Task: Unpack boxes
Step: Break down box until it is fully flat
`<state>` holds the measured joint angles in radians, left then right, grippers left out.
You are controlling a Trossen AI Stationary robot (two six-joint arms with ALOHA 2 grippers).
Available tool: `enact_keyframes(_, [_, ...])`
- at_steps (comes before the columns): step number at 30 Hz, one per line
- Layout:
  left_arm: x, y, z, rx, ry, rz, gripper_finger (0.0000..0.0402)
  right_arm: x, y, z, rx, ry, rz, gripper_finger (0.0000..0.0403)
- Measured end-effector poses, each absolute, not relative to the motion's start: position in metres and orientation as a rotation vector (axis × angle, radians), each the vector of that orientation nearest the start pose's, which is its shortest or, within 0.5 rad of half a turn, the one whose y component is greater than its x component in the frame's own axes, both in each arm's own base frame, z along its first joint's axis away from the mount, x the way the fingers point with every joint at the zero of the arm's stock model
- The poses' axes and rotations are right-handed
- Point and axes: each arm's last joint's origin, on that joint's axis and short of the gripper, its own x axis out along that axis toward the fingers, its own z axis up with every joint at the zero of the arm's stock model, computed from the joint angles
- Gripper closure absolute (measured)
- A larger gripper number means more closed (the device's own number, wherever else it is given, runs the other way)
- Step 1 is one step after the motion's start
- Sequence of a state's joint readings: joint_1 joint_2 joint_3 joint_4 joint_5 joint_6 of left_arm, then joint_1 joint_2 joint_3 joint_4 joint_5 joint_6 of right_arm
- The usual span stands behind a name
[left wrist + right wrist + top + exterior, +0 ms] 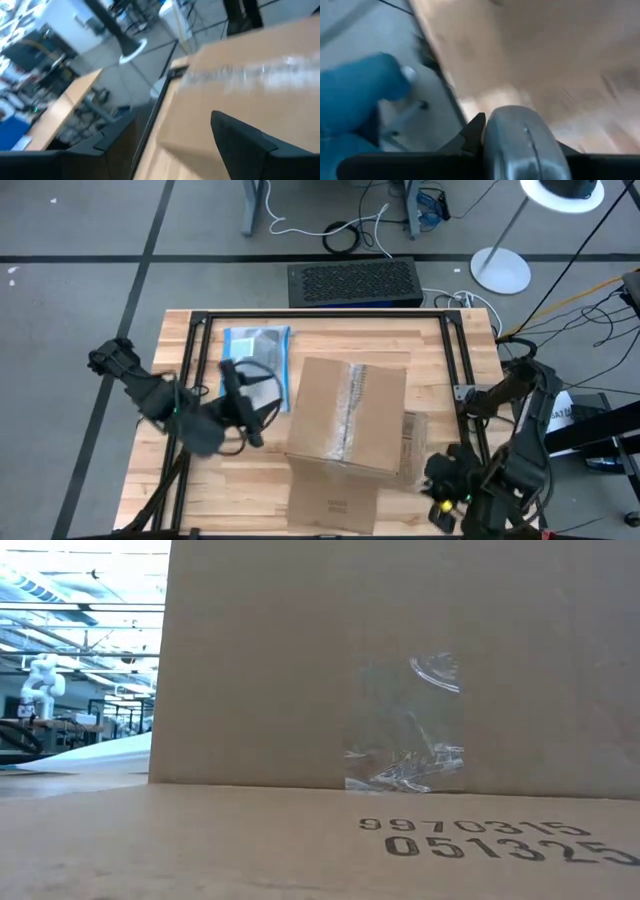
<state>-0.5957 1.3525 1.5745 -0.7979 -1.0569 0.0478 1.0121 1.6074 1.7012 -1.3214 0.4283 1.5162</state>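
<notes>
The table (150,470) is pale wooden planking. On it, beside the left tool (238,385), lies the box (348,415): matte brown corrugated cardboard, a glossy crinkled tape strip down its top seam, one flap laid flat with dark printed digits. The left tool's fingers (240,142) stand wide and empty in the air to the left of the box. Behind that tool lies a clear, blue-edged pouch (256,350). The right tool (445,480), off the box's near right corner, grips a smooth, rounded silvery object (522,145). Risk, I judge: a sideways nudge could slide the light box instead of opening it.
</notes>
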Motion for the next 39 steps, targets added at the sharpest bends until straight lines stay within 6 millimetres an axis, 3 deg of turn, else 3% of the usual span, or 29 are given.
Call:
enact_keyframes(7, [0.265,-0.074,0.442,0.388,0.348,0.256,0.0149,0.202,0.292,0.364,0.340,0.639,0.005,0.0336])
enact_keyframes(12, [0.279,-0.040,0.440,0.219,0.345,0.127,0.0149,0.217,0.312,0.379,-0.108,0.399,-0.001,0.0336])
enact_keyframes(16, [0.290,-0.026,0.436,0.160,0.341,0.068,0.0149,0.240,0.332,0.375,-0.490,0.306,-0.070,0.0336])
enact_keyframes(22, [0.308,-0.020,0.413,0.141,0.465,-0.027,0.0149,0.295,0.344,0.354,-0.797,0.264,-0.126,0.0336])
enact_keyframes(28, [0.323,-0.015,0.391,0.108,0.574,-0.048,0.0149,0.306,0.342,0.361,-0.922,0.222,-0.117,0.0336])
enact_keyframes(33, [0.327,-0.013,0.386,0.091,0.594,-0.071,0.0149,0.314,0.337,0.369,-1.003,0.196,-0.139,0.0336])
enact_keyframes(39, [0.331,-0.011,0.380,0.088,0.630,-0.067,0.0149,0.318,0.333,0.364,-1.011,0.223,-0.120,0.0336])
